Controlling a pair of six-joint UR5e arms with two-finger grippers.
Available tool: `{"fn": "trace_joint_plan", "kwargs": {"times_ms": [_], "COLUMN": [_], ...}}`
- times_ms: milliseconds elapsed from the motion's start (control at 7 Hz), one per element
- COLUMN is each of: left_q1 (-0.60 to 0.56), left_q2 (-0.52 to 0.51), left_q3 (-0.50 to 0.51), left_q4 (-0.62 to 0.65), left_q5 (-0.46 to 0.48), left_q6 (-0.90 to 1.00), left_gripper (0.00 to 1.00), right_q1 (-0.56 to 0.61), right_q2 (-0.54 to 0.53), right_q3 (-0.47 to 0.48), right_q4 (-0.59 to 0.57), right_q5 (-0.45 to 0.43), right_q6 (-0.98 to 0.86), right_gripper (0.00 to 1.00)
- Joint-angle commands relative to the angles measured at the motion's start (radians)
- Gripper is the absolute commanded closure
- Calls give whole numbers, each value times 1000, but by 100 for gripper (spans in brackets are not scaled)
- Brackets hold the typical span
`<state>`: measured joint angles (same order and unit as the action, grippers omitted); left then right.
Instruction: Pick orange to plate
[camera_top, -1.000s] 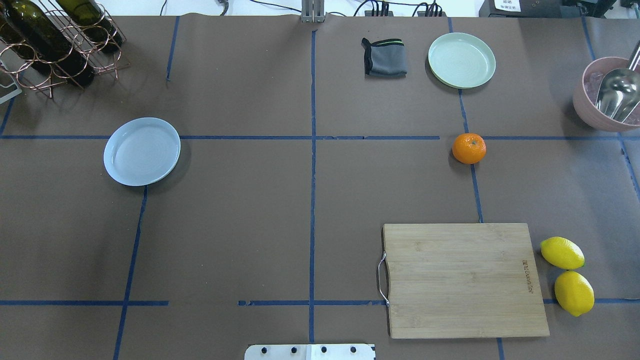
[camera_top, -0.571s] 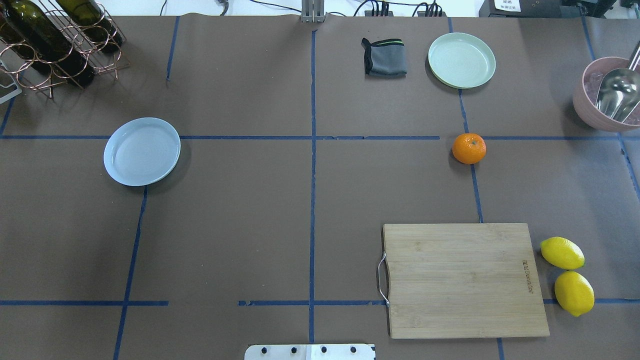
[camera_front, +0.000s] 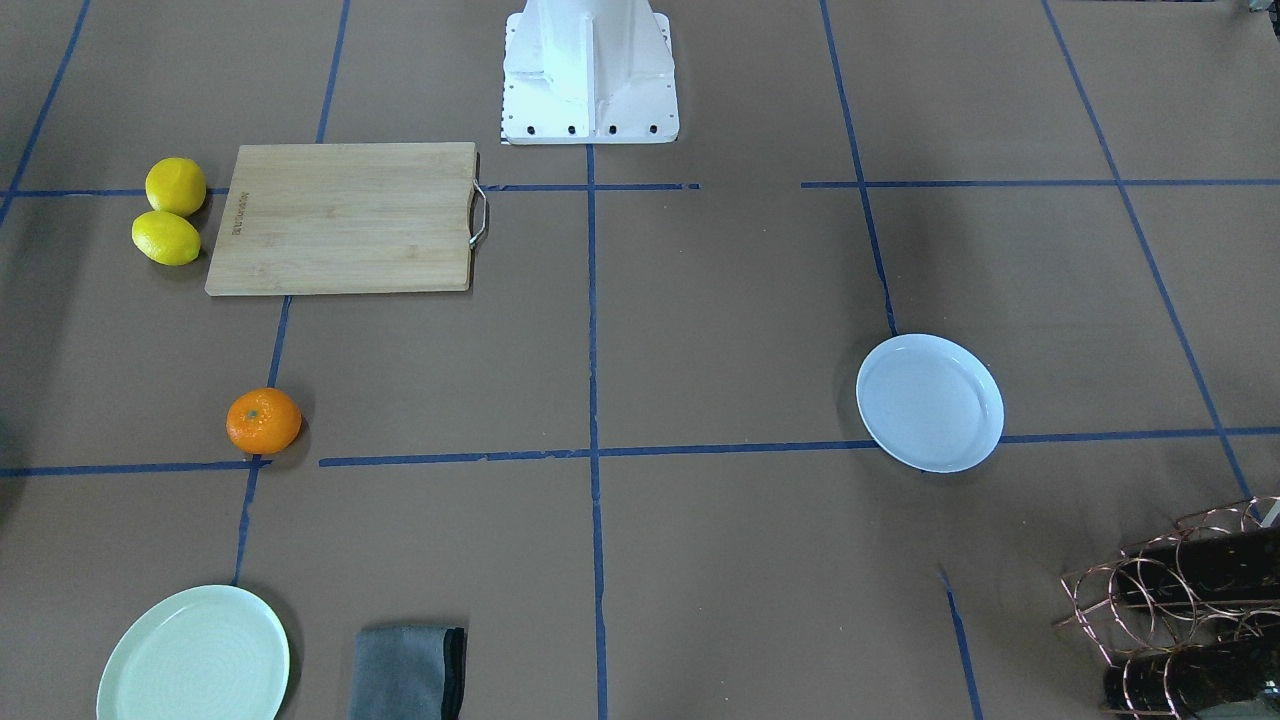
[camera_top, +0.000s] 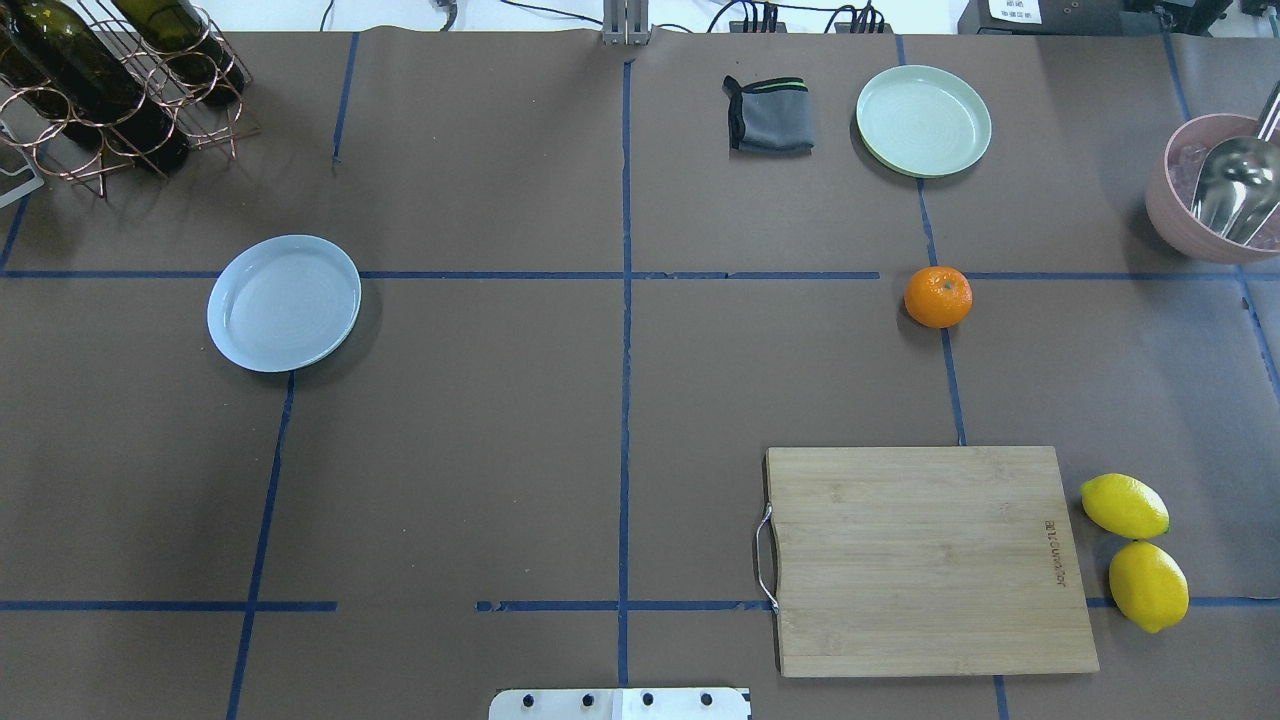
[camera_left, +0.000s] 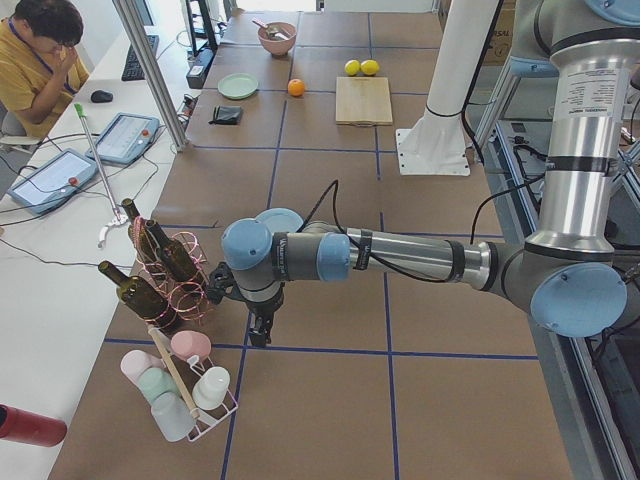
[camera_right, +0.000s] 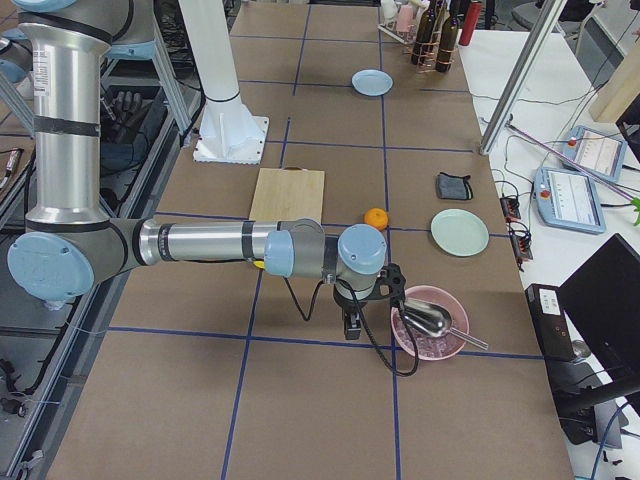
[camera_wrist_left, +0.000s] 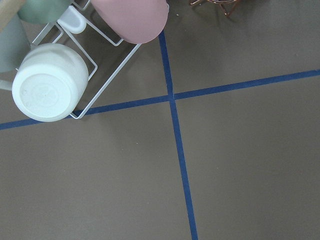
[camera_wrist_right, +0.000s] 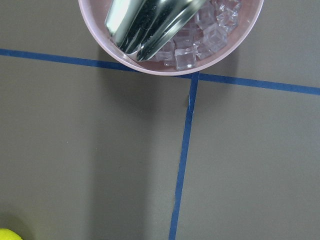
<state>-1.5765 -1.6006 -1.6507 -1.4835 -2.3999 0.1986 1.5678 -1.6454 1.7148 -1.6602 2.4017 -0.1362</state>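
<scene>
1. orange (camera_top: 938, 297) sits on the tabletop (camera_top: 450, 450) on a blue tape line (camera_top: 950, 385), well apart from the blue-white plate (camera_top: 284, 303)
2. left fingers (camera_left: 258, 338) hang near the bottle rack (camera_left: 165, 270), right fingers (camera_right: 350, 328) just beside the pink bowl (camera_right: 430, 325), can't tell if either pair is wide or narrow

A short brand mark (camera_top: 1055, 553) is burned into the board (camera_top: 930, 600) near one short edge, but its letters are too small to read. A white label (camera_top: 1013, 8) beyond the table's far edge carries print that is equally illegible.
</scene>
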Motion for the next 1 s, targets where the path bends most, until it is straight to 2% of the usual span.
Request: {"fn": "trace_joint_plan", "kwargs": {"times_ms": [0, 143, 286, 429, 571, 714, 857], "left_q1": [111, 219, 292, 423, 503, 574, 601], "left_q2": [5, -5, -15, -16, -74, -117, -123], "left_q3": [2, 9, 5, 17, 66, 104, 120], "left_q4": [-133, -212, -357, -527, -597, -604, -609], "left_q5": [-74, -73, -70, -9, 51, 103, 157], "left_q6": [-10, -103, -401, -664, -878, -1001, -1028], "left_gripper": [0, 0, 0, 0, 0, 4, 8], "right_q1": [-2, -8, -11, -15, -18, -22, -22], "right_q2": [-4, 4, 9, 10, 10, 7, 3], "right_q3": [-6, -11, -18, -43, -49, -50, -52], "right_q4": [3, 3, 3, 11, 58, 69, 83], "right_q5": [7, 4, 5, 7, 8, 25, 54], "right_q6": [4, 7, 6, 4, 7, 6, 4], "right_gripper": [0, 0, 0, 0, 0, 0, 0]}}
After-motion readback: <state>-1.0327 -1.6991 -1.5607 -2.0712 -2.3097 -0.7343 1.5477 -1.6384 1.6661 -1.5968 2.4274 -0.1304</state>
